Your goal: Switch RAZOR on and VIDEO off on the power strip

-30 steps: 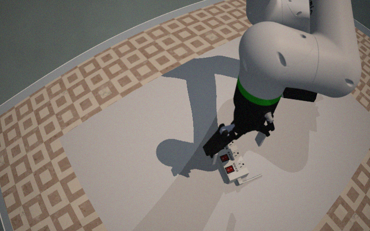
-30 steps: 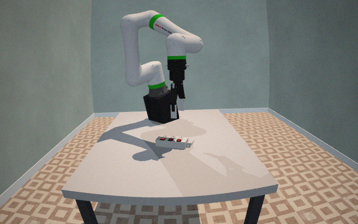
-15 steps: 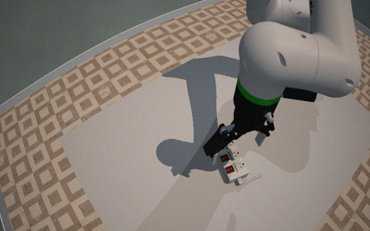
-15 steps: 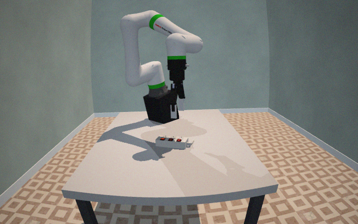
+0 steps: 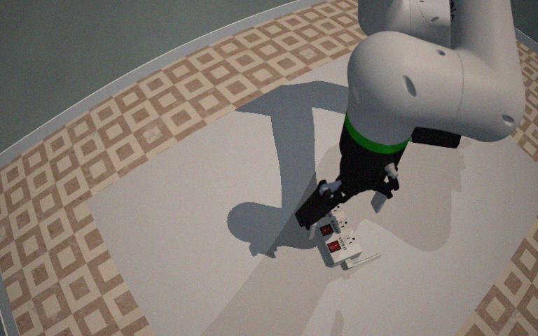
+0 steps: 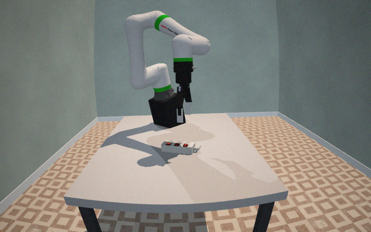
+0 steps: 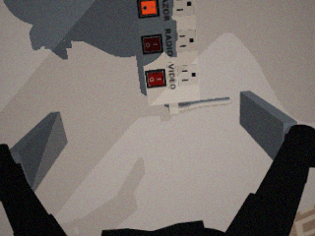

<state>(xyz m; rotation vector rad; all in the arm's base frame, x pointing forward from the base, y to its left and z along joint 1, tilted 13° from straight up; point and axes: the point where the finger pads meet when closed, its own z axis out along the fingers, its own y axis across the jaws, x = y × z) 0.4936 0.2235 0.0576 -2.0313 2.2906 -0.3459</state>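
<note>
One power strip (image 7: 167,53) lies face-up on the table (image 6: 131,175), well below the wide-open, empty claw (image 7: 154,134).

The power strip (image 7: 172,46) carries labels RAZOR, RADIO and VIDEO beside its three switches.

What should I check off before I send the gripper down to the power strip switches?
1. Strip right way up: ok. The power strip lies flat on the table, switches facing up.
2. Gripper free: ok. The gripper is open and holds nothing.
3. Clearance: ok. The exterior view shows the gripper well above the strip, not touching.
4. Labels readable: ok. RAZOR switch, middle switch, VIDEO switch.
5. Switch states: cannot tell for sure. RAZOR glows brighter orange than the other two, which look dark red.
6. Cord stub: ok, it points away from the switches.
</note>
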